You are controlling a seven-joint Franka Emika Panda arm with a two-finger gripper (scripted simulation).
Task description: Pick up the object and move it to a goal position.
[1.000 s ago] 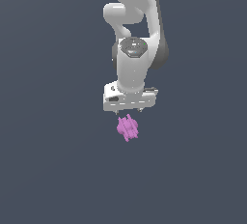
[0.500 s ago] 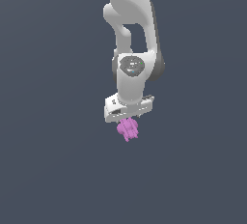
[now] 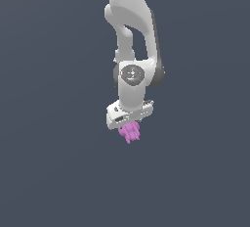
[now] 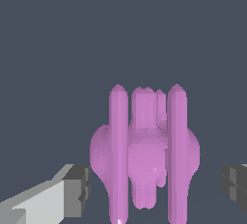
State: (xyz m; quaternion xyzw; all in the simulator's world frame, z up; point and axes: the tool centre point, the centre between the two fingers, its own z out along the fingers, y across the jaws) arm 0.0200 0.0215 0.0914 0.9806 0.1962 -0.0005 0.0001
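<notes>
The object is a small pink-purple lumpy item with ribbed prongs, and it shows just under my white gripper in the exterior view. In the wrist view the object stands between my two fingers. The left grey pad is close beside it, and the right pad stands apart with a visible gap. The gripper is open around the object and does not clamp it.
A plain dark grey surface fills both views. The white arm rises above the gripper to the top of the exterior view.
The gripper has come down over the object, so less of the object shows below the hand. The object itself has stayed in place.
</notes>
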